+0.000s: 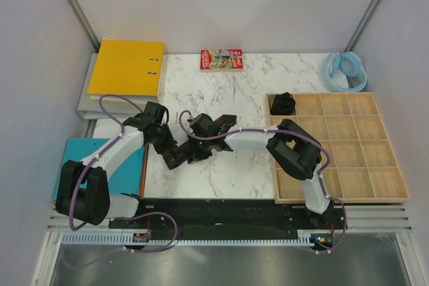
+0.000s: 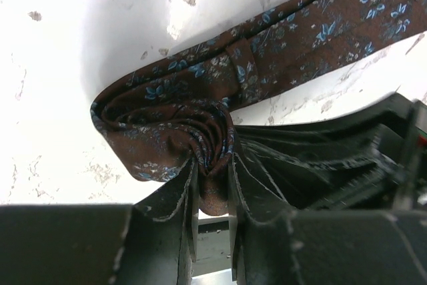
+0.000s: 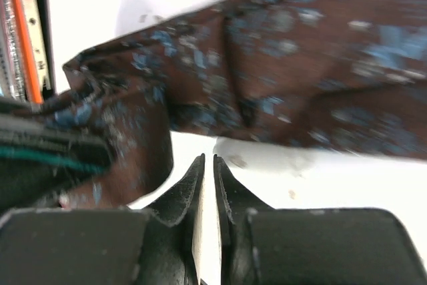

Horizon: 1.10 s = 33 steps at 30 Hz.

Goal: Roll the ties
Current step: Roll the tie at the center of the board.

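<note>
A marble table [image 1: 221, 78] fills the top view. On its right side lies a wooden tray [image 1: 348, 198] split into square compartments. The left arm [image 1: 114, 149] and right arm [image 1: 251, 140] both reach inward and meet near the middle of the table, left of the tray. A yellow binder [image 1: 129, 66] lies at the far left corner, and a teal folder [image 1: 131, 172] sits at the near left, partly under the left arm.

The tie [image 2: 320, 31], brown with small blue flowers, lies on the marble between the two wrists. One end is wound into a loose roll, and the rest runs off flat to the upper right in the left wrist view. In the top view the grippers hide most of it. A rolled tie [image 1: 283, 103] sits in the tray's far left compartment. A red and green book [image 1: 220, 59] lies at the table's far edge, and a pale blue band [image 1: 346, 70] lies beyond the tray's far right corner.

The left gripper [image 2: 212, 191] is clenched on the tie, its fingers pinching the heart of the roll. The right gripper [image 3: 207, 178] is drawn in to a thin slit with nothing between its fingers. Its tips sit just beside the fabric, which spreads blurred across the right wrist view.
</note>
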Motion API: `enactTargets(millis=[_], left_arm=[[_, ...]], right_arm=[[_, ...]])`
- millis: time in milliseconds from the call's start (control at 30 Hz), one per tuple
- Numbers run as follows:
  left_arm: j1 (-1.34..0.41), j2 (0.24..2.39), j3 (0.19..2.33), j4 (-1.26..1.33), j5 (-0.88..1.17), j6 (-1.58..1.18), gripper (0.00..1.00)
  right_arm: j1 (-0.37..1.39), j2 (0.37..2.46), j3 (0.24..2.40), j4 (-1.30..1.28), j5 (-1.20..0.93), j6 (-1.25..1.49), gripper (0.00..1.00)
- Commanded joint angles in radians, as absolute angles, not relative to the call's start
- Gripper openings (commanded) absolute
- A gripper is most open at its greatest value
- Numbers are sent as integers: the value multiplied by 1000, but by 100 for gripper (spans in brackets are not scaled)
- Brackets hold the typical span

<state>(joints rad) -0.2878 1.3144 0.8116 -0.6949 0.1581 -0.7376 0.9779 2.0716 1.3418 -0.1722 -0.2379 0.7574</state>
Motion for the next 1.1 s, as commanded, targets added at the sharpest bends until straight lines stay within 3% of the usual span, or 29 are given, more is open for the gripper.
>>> enactTargets(millis=[0, 133, 200, 233, 267, 367, 467, 733, 933, 1067], left_arm=[[-288, 1370, 873, -658, 117, -695, 2], [-288, 1422, 907, -652, 121, -690, 8], [-287, 1440, 929, -650, 133, -680, 16], [-287, 1456, 939, -650, 138, -675, 26], [-287, 1462, 946, -650, 146, -670, 45], [-287, 1456, 963, -652, 155, -669, 66], [-287, 1440, 980, -658, 156, -661, 76], [-216, 1447, 1086, -733, 133, -592, 74], [-134, 1466, 1101, -736, 111, -537, 64], [-117, 1554, 1092, -724, 121, -506, 39]], right_arm=[[960, 1979, 1333, -261, -173, 701, 17], [960, 1933, 1281, -284, -152, 687, 17], [965, 1922, 1261, -285, -146, 695, 17], [968, 1910, 1244, -285, -141, 699, 17], [971, 1904, 1236, -284, -138, 704, 17], [997, 1884, 1220, -275, -123, 715, 17], [1022, 1884, 1213, -259, -112, 724, 17], [1054, 1899, 1255, -222, -121, 733, 17], [1058, 1911, 1253, -138, -92, 755, 15], [1060, 1954, 1261, -66, -106, 761, 14]])
